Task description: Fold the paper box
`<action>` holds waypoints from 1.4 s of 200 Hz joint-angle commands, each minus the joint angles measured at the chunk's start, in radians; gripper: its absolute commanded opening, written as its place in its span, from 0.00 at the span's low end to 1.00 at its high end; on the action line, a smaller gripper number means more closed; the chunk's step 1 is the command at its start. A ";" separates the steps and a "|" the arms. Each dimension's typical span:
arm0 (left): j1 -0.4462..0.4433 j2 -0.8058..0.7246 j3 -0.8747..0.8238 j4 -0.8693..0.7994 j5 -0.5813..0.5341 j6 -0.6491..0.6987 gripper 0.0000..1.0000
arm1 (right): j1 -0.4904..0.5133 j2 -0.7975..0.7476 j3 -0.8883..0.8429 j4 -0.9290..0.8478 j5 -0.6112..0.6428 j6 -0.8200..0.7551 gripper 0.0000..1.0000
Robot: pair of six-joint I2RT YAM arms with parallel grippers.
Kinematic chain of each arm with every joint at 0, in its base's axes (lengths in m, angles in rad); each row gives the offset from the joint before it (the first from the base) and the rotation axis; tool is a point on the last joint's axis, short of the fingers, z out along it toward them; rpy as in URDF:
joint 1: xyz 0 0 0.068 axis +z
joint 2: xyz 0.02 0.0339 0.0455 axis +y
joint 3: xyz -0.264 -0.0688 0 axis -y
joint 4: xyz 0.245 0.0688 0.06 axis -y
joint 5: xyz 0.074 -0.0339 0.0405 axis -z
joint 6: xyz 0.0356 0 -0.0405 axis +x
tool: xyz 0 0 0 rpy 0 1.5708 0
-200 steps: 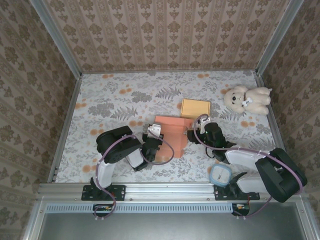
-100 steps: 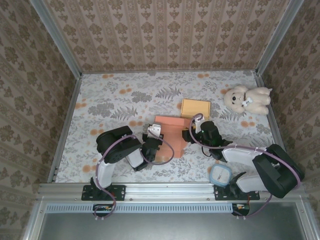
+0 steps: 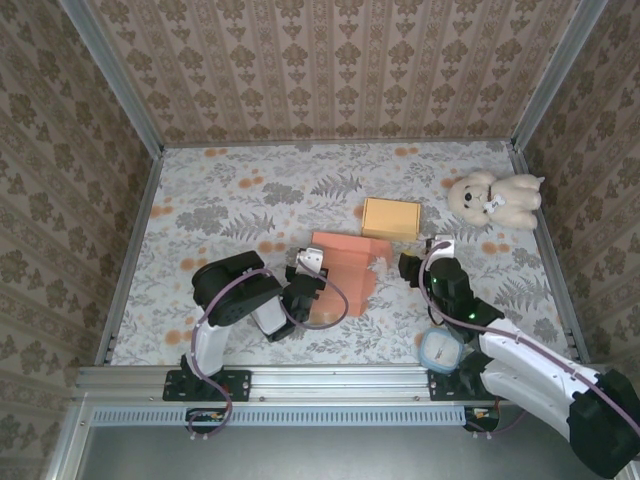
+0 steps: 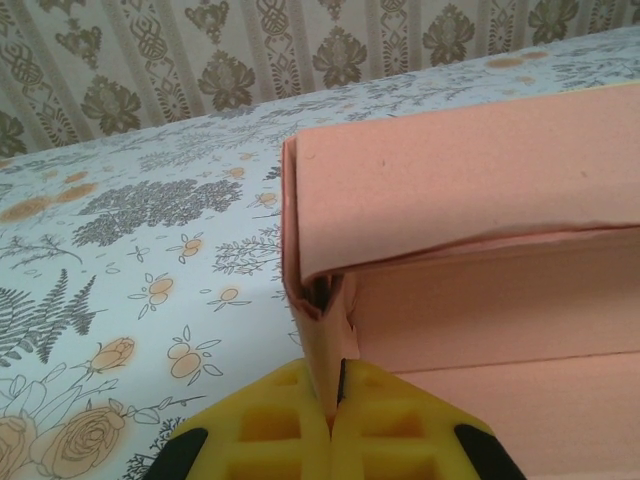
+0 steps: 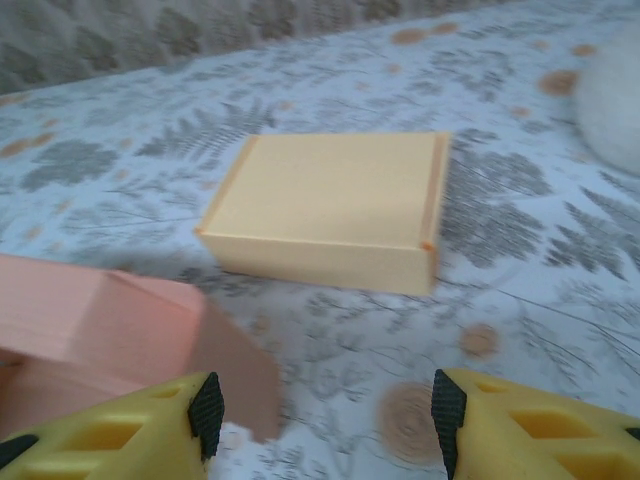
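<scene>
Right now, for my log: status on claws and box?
Left claw shut on pink paper box wall. Right claw open, beside it. Yellow box beyond, apart.

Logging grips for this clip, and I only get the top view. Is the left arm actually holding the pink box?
Observer: Yes. The left wrist view shows the left jaws shut on a thin upright wall of the pink box.
Operator: And the right jaws?
Observer: Open; the right wrist view shows nothing held between them.
Operator: What's ahead of them?
Observer: The yellow box, closed, a side wall facing them.
</scene>
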 commanded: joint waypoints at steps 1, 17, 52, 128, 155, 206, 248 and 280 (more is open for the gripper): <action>0.001 0.003 -0.040 -0.133 0.097 0.060 0.00 | -0.021 0.078 -0.008 -0.032 0.041 0.034 0.61; 0.006 -0.015 -0.051 -0.134 0.117 0.086 0.00 | -0.023 0.192 0.023 0.021 -0.028 0.009 0.62; 0.010 -0.024 -0.061 -0.133 0.162 0.101 0.00 | -0.019 0.367 0.055 0.184 -0.176 -0.022 0.61; 0.011 -0.016 -0.056 -0.134 0.191 0.110 0.00 | -0.002 0.406 0.045 0.291 -0.243 -0.081 0.61; 0.011 -0.017 -0.058 -0.133 0.201 0.113 0.00 | 0.000 0.426 0.055 0.306 -0.265 -0.099 0.60; 0.011 -0.015 -0.056 -0.135 0.201 0.115 0.00 | 0.021 0.461 0.067 0.350 -0.311 -0.133 0.58; 0.011 -0.015 -0.053 -0.135 0.194 0.113 0.00 | 0.062 0.480 0.073 0.378 -0.318 -0.153 0.56; 0.011 -0.012 -0.052 -0.135 0.182 0.109 0.00 | 0.113 0.495 0.081 0.403 -0.302 -0.146 0.54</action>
